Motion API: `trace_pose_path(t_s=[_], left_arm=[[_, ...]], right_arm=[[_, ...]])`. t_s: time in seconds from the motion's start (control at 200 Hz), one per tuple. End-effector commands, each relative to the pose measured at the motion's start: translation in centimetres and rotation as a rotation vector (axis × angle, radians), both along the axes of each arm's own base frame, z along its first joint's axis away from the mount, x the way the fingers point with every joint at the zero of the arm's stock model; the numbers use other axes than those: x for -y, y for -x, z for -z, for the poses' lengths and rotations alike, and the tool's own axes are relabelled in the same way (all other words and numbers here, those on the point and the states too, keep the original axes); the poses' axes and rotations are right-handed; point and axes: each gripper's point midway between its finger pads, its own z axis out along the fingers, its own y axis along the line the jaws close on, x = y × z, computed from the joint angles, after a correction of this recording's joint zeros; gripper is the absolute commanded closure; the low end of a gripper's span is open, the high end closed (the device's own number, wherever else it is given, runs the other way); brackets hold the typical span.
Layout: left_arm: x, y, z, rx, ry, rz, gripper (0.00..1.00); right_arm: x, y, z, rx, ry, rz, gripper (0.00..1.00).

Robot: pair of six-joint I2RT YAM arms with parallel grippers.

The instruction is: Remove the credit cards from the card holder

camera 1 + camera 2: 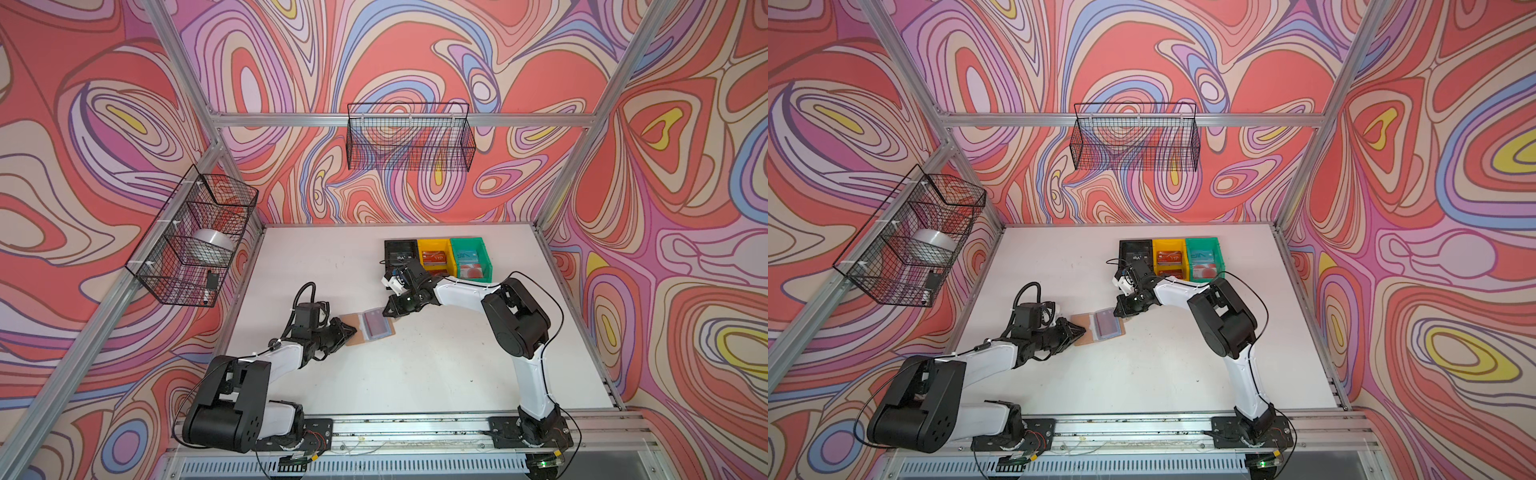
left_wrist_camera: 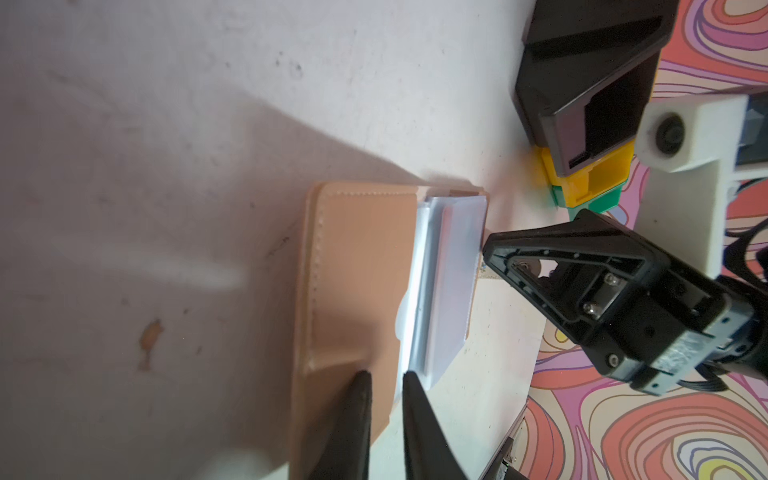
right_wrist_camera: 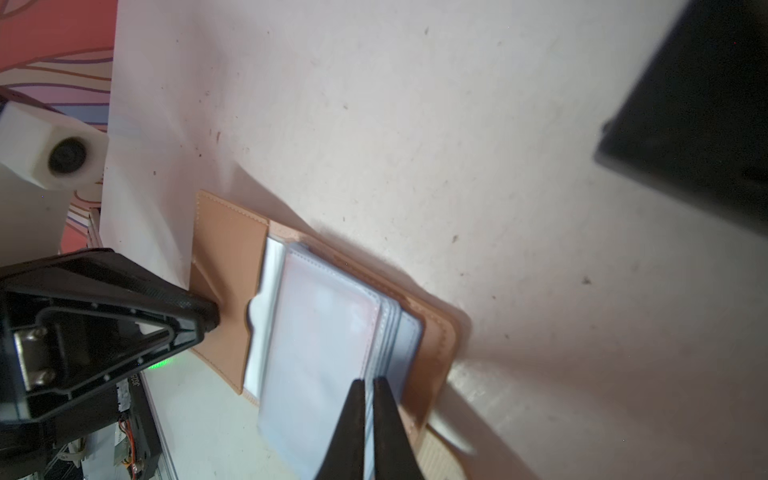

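Right wrist view: right gripper (image 3: 369, 384) jaws nipped onto the free edge of the clear sleeves (image 3: 324, 332); card holder (image 3: 228, 257) open flat on the tabletop (image 1: 415, 365).
You have the holder between both arms: left gripper (image 2: 386, 376) jaws, narrowly apart and gripping nothing, press down on its tan cover (image 2: 357, 257). Maroon card (image 1: 376, 325) shows through the top sleeve, long axis roughly across the line joining the grippers, nearer your right arm. Cannot tell whether the pinch includes a card edge.
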Motion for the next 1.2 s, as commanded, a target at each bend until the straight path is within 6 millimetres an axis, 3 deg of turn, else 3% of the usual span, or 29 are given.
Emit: trace_pose_path(t_s=[0.0, 0.411, 0.821, 1.037, 1.192], left_arm=[[-0.2, 0.7, 1.1, -0.022, -0.025, 0.003, 0.81], [-0.1, 0.8, 2.0, -0.033, -0.017, 0.003, 0.82], [-0.1, 0.8, 1.9, -0.031, -0.017, 0.006, 0.82], [-0.1, 0.8, 2.0, -0.035, -0.019, 0.009, 0.82], [0.0, 0.7, 2.1, -0.036, -0.012, 0.012, 0.82]], right_arm=[[-0.3, -0.1, 0.7, -0.003, 0.010, 0.006, 0.91], [-1.4, 1.0, 1.4, -0.019, 0.025, -0.028, 0.92], [-1.7, 0.6, -0.3, 0.009, 0.027, -0.038, 0.93], [-2.6, 0.8, -1.7, 0.030, 0.012, -0.059, 0.93], [-3.4, 1.2, -1.6, 0.031, 0.020, -0.078, 0.93]])
